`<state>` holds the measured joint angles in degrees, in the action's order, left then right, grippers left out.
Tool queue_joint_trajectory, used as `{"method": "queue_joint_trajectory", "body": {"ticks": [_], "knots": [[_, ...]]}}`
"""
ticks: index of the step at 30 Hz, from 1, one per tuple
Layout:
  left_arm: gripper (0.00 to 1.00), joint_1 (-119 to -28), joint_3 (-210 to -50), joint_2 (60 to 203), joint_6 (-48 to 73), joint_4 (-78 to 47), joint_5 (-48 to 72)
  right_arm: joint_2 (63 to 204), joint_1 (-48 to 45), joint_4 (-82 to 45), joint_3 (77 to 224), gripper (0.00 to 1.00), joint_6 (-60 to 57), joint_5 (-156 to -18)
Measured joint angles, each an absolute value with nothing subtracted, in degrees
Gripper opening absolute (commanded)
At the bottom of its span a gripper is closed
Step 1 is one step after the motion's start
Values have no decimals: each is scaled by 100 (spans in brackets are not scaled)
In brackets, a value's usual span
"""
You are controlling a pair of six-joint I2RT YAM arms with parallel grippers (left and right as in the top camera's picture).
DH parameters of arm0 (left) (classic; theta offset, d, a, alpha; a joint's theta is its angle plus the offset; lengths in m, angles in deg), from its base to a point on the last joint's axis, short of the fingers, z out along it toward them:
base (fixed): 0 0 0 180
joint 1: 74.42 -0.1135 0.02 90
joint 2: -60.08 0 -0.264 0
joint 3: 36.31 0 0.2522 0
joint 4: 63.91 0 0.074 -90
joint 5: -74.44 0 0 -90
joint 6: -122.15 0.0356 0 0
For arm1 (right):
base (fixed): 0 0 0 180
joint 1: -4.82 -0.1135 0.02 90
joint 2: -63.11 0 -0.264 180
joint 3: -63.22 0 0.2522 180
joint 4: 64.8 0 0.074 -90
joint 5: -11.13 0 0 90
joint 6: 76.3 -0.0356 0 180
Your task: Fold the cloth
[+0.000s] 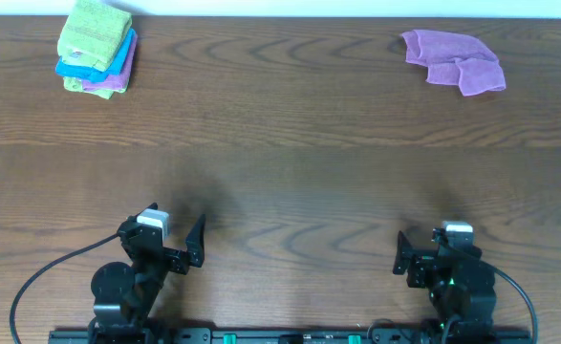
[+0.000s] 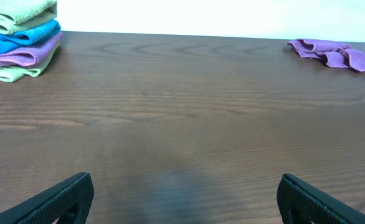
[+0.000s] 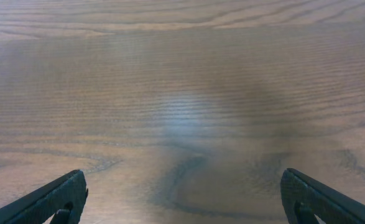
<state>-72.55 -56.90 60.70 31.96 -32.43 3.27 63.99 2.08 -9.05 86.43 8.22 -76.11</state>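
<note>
The lilac cloth (image 1: 454,59) lies crumpled and loosely bunched at the far right of the wooden table (image 1: 290,172). It also shows in the left wrist view (image 2: 334,53) at the upper right. My left gripper (image 1: 165,232) is open and empty near the front edge at the left, far from the cloth; its fingers frame bare wood (image 2: 185,193). My right gripper (image 1: 438,248) is open and empty near the front edge at the right, over bare wood (image 3: 183,193). The cloth does not show in the right wrist view.
A stack of folded cloths (image 1: 96,48), green on top, then blue, purple and green, sits at the far left corner; it also shows in the left wrist view (image 2: 20,37). A black cable (image 1: 51,272) runs from the left arm's base.
</note>
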Motion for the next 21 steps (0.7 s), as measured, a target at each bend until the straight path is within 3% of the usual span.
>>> {"method": "queue_joint_trajectory", "body": {"ticks": [6, 13, 21], "knots": [[95, -7255, -5690, 6070, 3196, -3245, 327, 6399, 208, -959, 8643, 99, 822, -7609], [95, -7255, -5690, 6070, 3196, -3245, 327, 6393, 208, -2548, 8613, 99, 370, -7609], [95, -7255, -5690, 6070, 3196, -3245, 327, 6388, 208, -3355, 8613, 99, -85, -7611]]}}
